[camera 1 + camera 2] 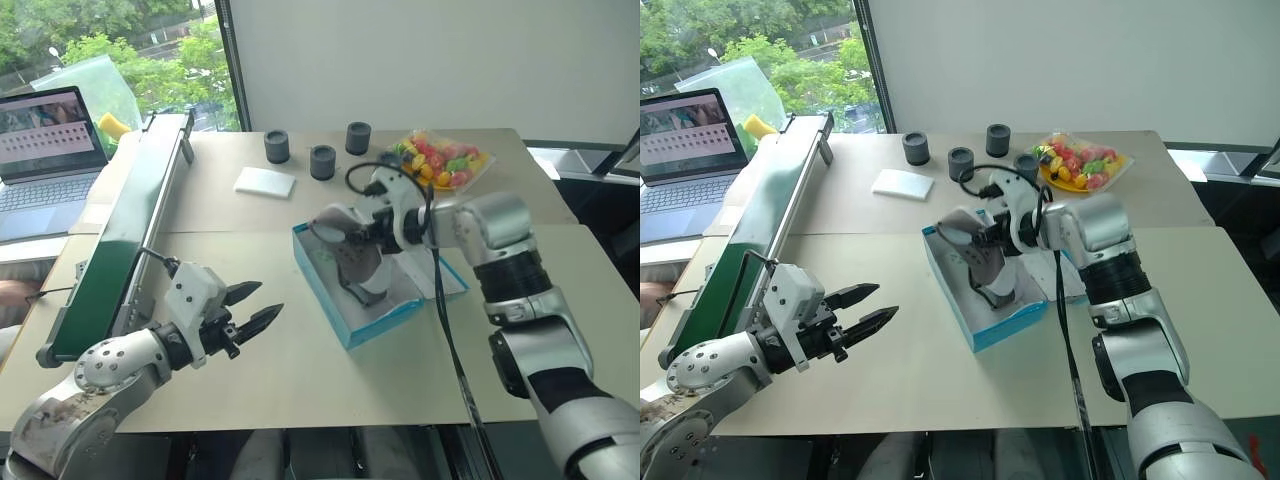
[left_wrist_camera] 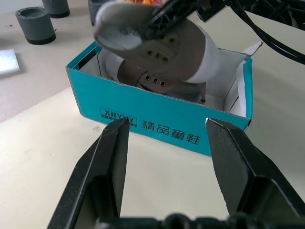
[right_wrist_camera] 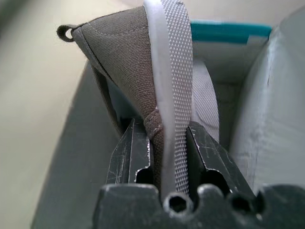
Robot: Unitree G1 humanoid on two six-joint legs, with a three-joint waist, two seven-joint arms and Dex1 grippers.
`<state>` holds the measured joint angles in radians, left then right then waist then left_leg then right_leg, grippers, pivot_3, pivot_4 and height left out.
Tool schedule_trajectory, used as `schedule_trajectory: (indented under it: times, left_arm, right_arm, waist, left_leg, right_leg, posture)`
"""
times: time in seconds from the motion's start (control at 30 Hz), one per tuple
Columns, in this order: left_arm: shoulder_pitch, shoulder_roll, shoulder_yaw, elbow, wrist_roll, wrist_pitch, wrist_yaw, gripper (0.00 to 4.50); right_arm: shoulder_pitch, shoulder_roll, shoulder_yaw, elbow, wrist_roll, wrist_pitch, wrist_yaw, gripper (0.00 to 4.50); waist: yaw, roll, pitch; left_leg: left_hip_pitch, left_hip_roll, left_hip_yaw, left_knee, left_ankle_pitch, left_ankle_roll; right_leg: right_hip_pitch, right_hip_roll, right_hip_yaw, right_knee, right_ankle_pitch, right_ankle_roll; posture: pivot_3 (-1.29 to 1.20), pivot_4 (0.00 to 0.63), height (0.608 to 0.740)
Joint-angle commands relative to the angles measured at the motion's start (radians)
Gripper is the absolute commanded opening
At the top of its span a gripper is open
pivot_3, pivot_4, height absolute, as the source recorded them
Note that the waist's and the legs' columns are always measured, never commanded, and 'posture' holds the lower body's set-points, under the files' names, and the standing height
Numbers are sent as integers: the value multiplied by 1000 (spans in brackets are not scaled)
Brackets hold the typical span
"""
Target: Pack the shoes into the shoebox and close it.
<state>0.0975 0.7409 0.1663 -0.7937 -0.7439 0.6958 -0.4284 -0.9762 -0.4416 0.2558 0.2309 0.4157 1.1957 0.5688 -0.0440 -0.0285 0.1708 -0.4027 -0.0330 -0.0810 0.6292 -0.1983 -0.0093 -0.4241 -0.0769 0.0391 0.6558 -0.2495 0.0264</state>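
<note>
Right claw (image 1: 350, 232) is clamped on a shoe (image 1: 338, 228), pinching its sole edge and side, seen close up in the right wrist view (image 3: 164, 95); the shoe hangs tilted over the open shoebox (image 1: 345, 322) at centre frame, heel end poking out past the box's upper left rim; not yet set down.

A second shoe (image 1: 362, 272) already lies inside the shoebox, lower centre of the box, under the held one; so one shoe is packed, one is halfway in.

Left claw (image 1: 248, 312) sits lower left of frame, fingers apart, holding nothing, pointing toward the shoebox's long side and well apart from it; left wrist view shows the printed blue wall (image 2: 157, 125) straight ahead between the two open fingers (image 2: 107, 167).

The lid (image 1: 447, 277) seems folded out flat behind the box on the right, mostly hidden by the right arm; still open.

Left to do, judging from this: lower and release the held shoe beside the first, pull the right claw out, flip the lid over and press it shut; roughly mid task.

On the surface at upper centre: four dark cups (image 1: 322, 161), a white pad (image 1: 265, 182), a bag of sweets (image 1: 445, 160); irrelevant.
</note>
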Motion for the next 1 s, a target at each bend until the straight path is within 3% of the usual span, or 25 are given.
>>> schedule_trajectory:
  times: [0.03, 0.33, 0.63, 0.9, 1.0]
  left_arm:
    - [-8, -14, 7, -27, 21, -20, 6, 2706]
    - [7, -23, 21, -37, 45, -11, 9, 2706]
    - [-14, -32, 5, -30, 57, -9, 16, 2706]
    - [-27, -48, -13, -26, 73, -7, 20, 2706]
    - [-31, -51, -14, -20, 81, -8, 16, 2747]
  right_arm:
    - [66, 8, 72, -109, -49, 3, -23, 472]
    - [172, 8, 192, -221, -148, -23, -59, 472]
    - [185, -95, 463, -187, -390, -311, 55, 472]
    - [169, 38, 448, -78, -434, -317, 102, 472]
    - [170, 92, 383, -52, -416, -287, 105, 1731]
  waist:
    - [1, 0, 0]
    - [1, 0, 0]
    - [2, -3, -2]
    - [-2, -6, -4]
    - [-4, -7, -4]
  left_leg:
    - [0, 1, 0, 0, 0, 0]
    - [3, 1, 0, 1, 0, 0]
    - [6, 1, 1, 1, 0, 0]
    - [19, 5, 0, -1, 0, 0]
    - [21, 9, 2, -2, -1, 0]
  right_leg:
    - [0, 0, 0, 0, 0, 0]
    - [3, 0, 0, 0, 1, 1]
    - [6, 0, 1, -1, 1, 2]
    - [23, 2, 0, -10, -3, 8]
    - [23, 4, 1, -10, -2, 6]
  posture:
    - [0, 150, 740]
    - [0, 150, 740]
    - [0, 150, 740]
    - [0, 150, 740]
    - [0, 150, 740]
